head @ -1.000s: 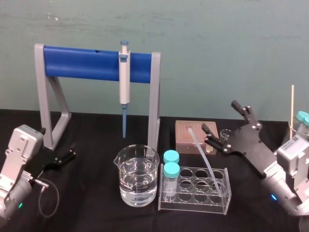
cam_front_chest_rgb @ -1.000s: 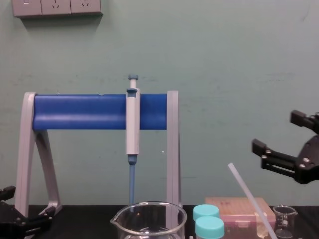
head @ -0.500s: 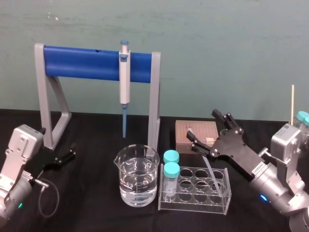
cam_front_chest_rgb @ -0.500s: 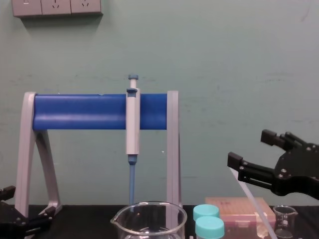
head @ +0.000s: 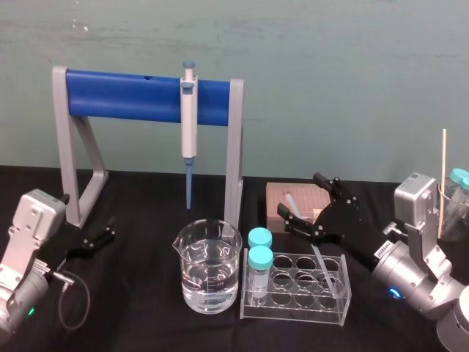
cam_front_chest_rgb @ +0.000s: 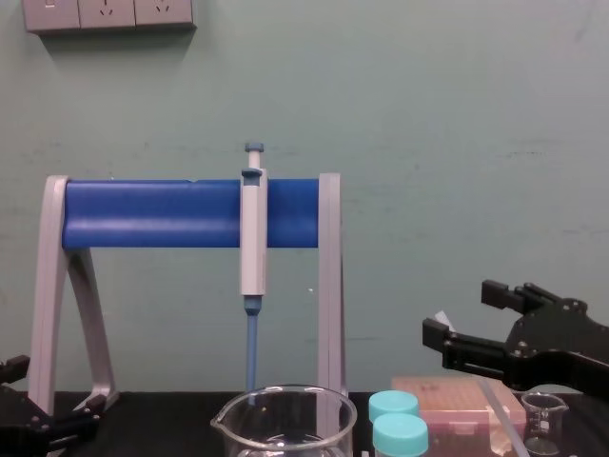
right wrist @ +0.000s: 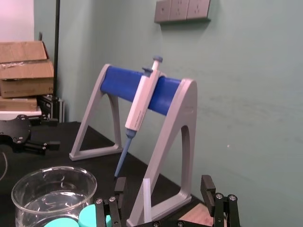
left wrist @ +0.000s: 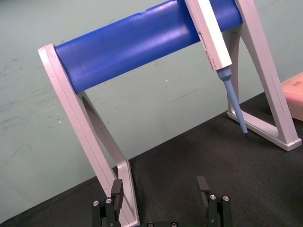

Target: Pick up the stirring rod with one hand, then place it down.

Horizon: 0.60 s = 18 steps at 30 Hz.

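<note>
The stirring rod (head: 321, 260) is a thin translucent-white stick that leans in the clear tube rack (head: 296, 307), its top tilted back and left. My right gripper (head: 299, 194) is open and straddles the rod's upper end without touching it. In the right wrist view the rod's tip (right wrist: 147, 198) rises between the spread fingers of that gripper (right wrist: 163, 187). From the chest, the right gripper (cam_front_chest_rgb: 461, 312) hovers over the rod (cam_front_chest_rgb: 499, 405). My left gripper (head: 108, 230) rests open at the table's left, also seen from its own wrist camera as the left gripper (left wrist: 161, 187).
A blue-barred grey stand (head: 233, 158) holds a pipette (head: 189, 128) above a water-filled beaker (head: 208, 268). Two teal-capped tubes (head: 259, 258) sit in the rack. A pink box (head: 293, 196) and a small beaker (cam_front_chest_rgb: 544, 419) lie behind. A wooden stick (head: 442, 176) stands far right.
My right gripper has come down and to the left, from well right of the rod to around its upper end. Its fingers have stayed spread. The left arm is still.
</note>
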Available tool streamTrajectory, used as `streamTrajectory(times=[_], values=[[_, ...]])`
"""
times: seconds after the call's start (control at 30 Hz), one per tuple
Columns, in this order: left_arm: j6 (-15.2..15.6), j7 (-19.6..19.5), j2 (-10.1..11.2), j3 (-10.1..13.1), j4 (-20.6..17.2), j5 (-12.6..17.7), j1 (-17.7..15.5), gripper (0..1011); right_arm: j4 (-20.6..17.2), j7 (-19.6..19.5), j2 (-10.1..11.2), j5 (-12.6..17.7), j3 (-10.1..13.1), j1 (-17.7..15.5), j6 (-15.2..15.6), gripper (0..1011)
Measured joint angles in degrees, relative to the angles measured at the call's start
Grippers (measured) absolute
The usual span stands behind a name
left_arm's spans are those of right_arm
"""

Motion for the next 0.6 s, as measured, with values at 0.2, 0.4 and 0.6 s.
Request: streamTrajectory(times=[0.2, 0.4, 0.6], values=[[0.0, 0.0, 0.0, 0.0, 0.0, 0.0, 0.0, 1001, 1.05, 1.5, -0.68, 0.95, 0.39, 0.7, 3.25, 1000], [0.0, 0.0, 0.0, 0.0, 0.0, 0.0, 0.0, 1000, 1.65, 3.05, -1.19, 1.7, 0.75, 0.95, 5.82, 1000], [0.0, 0.0, 0.0, 0.0, 0.0, 0.0, 0.0, 1000, 1.89, 4.37, -1.55, 2.37, 1.2, 0.88, 8.41, 1000]])
